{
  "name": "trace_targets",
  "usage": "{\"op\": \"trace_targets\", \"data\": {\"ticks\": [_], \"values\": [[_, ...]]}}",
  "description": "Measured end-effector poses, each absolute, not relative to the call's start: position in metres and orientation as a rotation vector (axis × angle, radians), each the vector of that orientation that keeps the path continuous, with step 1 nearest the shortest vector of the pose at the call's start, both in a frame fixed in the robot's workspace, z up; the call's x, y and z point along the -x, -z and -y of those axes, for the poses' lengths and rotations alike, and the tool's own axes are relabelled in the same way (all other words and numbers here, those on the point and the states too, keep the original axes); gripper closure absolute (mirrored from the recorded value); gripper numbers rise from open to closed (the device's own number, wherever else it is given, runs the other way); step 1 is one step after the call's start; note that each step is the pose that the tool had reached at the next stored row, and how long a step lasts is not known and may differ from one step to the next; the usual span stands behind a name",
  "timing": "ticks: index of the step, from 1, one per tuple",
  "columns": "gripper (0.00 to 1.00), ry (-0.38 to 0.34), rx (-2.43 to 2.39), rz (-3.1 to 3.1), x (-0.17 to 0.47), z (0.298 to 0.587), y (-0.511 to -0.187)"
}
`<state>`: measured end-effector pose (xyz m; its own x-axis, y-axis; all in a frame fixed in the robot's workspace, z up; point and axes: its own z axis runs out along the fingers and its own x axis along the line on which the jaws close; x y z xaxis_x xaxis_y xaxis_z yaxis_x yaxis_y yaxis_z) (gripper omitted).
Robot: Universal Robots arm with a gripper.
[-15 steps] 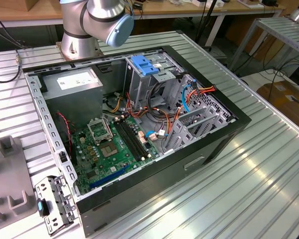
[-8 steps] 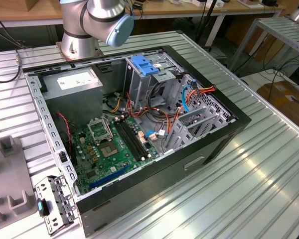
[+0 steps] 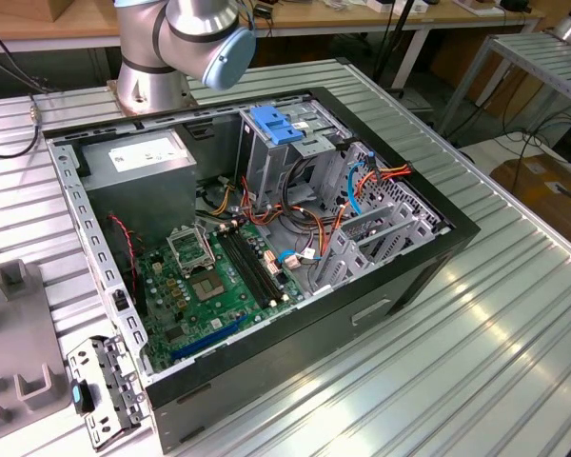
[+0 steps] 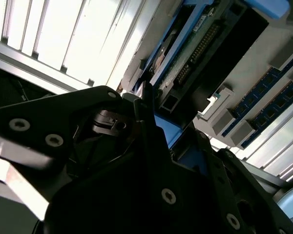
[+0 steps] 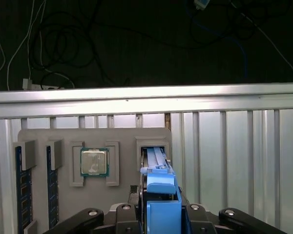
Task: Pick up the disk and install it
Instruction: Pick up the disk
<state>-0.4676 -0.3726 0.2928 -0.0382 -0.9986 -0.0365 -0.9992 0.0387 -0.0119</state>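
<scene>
The gripper (image 5: 159, 214) looks clamped on the disk (image 5: 157, 161), which stands on edge in the grey parts tray (image 5: 122, 139) near the tabletop (image 5: 234, 146) edge; lifting and installing into the open computer case (image 3: 428, 276) are not yet done

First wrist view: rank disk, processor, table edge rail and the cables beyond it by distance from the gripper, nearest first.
1. Disk: at the gripper, standing in the grey tray's slot.
2. Processor: in the neighbouring tray recess.
3. Table edge rail: beyond the tray.
4. Cables: past the rail, in the dark.
</scene>
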Motion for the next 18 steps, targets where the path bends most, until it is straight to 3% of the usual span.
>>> {"op": "trace_targets", "data": {"ticks": [18], "values": [[0.63,-0.025,2.155,-2.237,0.4675,0.3726,-0.2985]]}}
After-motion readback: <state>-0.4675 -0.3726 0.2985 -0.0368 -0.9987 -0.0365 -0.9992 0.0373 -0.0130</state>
